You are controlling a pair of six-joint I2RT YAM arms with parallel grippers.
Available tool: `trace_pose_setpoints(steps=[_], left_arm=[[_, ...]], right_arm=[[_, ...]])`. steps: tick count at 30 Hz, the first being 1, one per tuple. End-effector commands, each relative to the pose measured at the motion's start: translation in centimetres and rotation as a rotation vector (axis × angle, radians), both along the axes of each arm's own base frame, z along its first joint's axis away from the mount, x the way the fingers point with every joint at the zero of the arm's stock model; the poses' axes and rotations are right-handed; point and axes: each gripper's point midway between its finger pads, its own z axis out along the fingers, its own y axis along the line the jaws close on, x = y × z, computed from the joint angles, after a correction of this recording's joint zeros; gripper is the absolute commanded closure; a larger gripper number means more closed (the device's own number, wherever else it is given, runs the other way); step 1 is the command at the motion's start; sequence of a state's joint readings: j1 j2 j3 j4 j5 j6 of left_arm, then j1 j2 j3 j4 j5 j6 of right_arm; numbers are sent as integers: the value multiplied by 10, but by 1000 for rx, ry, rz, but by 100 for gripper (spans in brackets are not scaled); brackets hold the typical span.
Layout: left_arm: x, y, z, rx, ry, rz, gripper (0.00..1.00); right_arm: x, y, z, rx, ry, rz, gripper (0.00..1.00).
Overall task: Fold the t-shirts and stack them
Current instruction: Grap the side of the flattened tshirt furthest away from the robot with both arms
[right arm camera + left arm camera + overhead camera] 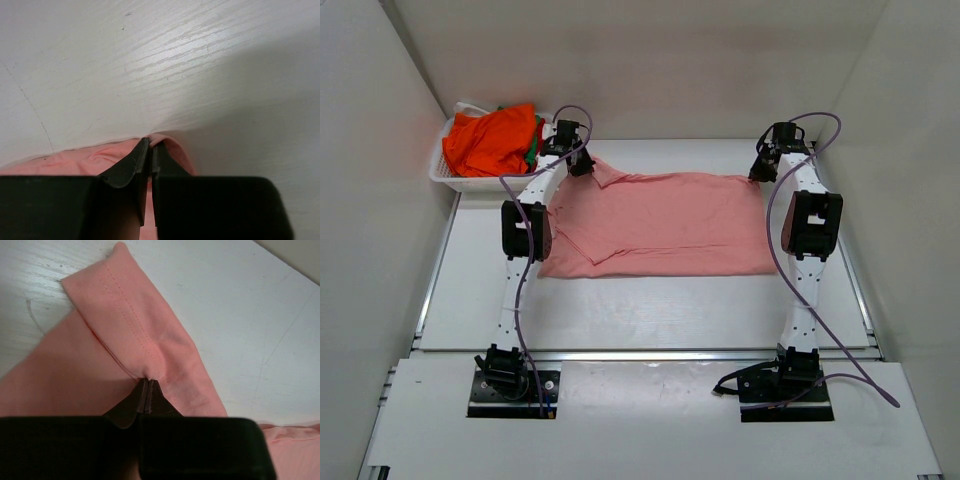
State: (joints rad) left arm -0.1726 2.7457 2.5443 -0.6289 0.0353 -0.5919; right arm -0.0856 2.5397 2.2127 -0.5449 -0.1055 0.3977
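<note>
Cloth: the salmon-pink shirt (660, 225) looks light, limp and not fragile; it would likely sag and drag, so two far corners lifted together suit it.
Place: spread on the counter (650, 310) at centre, with the collar end toward 10 o'clock; the orange shirt (490, 140) is heaped in the white basket (445, 175) at 10 o'clock.
Hold points: stitched sleeve (130, 325) and hem edges, where doubled cloth should give some bite.
Left jaws: closed, pinching a pucker of sleeve cloth at the shirt's 11 o'clock corner.
Right jaws: closed on the shirt's edge at its 1 o'clock corner.
Arms: the left arm (525, 230) and right arm (805, 225) both reach toward 12 o'clock, with wrists pitched down and tips at the counter.
</note>
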Motion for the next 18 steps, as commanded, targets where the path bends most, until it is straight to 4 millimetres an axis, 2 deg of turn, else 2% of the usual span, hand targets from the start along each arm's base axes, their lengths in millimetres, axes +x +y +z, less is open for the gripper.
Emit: trace_pose_setpoints(steps=[1,6,7,8,10,11,13,14,16,17,18], left_arm=[[1,-8,22,-28,-28,-17,96],[4,2,51,-25,-68,-9,100],[5,-1,70,-28,-98,-13,100],[5,-1,75,-29,-108,-20,100],[4,-4,105,-48,-159,-42,100],[3,-6,109,-57,-167,-50,100],[0,-8,137,-67,-211,-69,100],[-2,-9,141,-78,-214,-73,100],[-9,-7,167,-78,-242,-77,100],[-13,-5,163,-68,-228,-79,100],[-19,-5,172,-59,-233,-90,100]], right_arm=[[-7,4,4,-3,12,7,100],[-9,0,5,-7,13,5,100],[-9,4,8,-8,8,13,100],[-10,0,6,-10,10,5,100],[-7,4,9,-3,-7,22,100],[-6,3,20,-4,-25,25,100],[-6,3,27,-1,-43,29,100],[-6,6,30,7,-51,38,100],[-3,2,43,8,-81,40,100],[-4,4,43,21,-80,54,100],[-7,1,43,26,-71,58,99]])
